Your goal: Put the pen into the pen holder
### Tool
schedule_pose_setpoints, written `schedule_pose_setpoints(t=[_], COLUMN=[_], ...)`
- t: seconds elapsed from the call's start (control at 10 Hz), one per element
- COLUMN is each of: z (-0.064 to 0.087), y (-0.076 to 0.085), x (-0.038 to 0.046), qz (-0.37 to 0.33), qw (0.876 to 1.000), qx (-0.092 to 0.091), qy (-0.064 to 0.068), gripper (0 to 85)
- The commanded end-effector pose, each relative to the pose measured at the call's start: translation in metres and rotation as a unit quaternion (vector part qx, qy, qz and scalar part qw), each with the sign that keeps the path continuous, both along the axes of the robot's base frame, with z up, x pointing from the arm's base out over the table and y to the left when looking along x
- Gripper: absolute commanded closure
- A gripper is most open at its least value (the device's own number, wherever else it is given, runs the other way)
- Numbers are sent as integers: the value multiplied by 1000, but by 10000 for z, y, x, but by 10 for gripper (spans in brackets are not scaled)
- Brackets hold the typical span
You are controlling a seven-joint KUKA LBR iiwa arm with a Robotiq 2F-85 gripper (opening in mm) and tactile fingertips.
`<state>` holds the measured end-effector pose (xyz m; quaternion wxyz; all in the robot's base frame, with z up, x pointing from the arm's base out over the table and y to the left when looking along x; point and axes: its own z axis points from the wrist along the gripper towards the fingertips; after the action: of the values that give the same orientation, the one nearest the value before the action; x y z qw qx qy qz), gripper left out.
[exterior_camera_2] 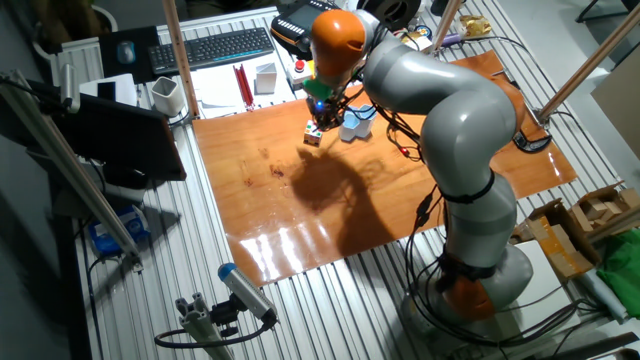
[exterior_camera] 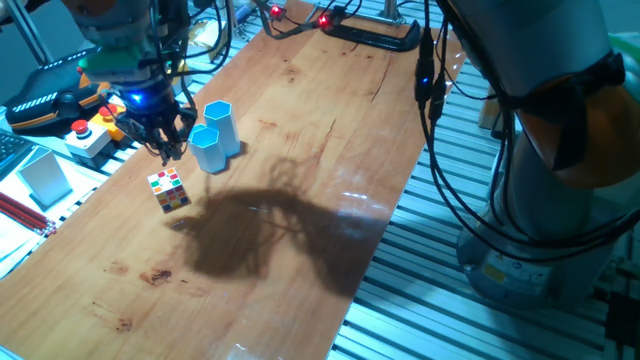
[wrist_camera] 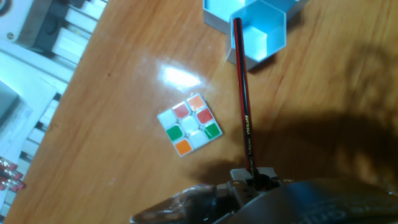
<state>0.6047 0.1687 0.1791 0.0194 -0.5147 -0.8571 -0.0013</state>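
Lettering along pen [wrist_camera: 244, 106] held by pincer [wrist_camera: 256, 180] unreadable.

In the hand view the gripper [wrist_camera: 255, 182] fingers are mostly below the picture's edge, and the pen [wrist_camera: 243, 99] end disappears there. The holder [wrist_camera: 261, 31] is cut by the top edge. In the other fixed view the arm hides the holder [exterior_camera_2: 355, 126] partly; the pen is too small to tell.

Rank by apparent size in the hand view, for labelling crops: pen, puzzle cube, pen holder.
1. pen, longest, though it nears the camera.
2. pen holder, cut off by the frame, so unsure against the cube.
3. puzzle cube.
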Motion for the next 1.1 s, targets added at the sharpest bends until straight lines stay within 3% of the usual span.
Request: schedule_pose_setpoints(t=[0.0,0.4,1.0], z=[-2,-6,-6], y=[-11,-47,-38], x=[-4,-22,-24], qz=[1,9,14], qw=[1000,1000,999], qx=[0,18,21], qy=[3,21,20], gripper=[843,843,843])
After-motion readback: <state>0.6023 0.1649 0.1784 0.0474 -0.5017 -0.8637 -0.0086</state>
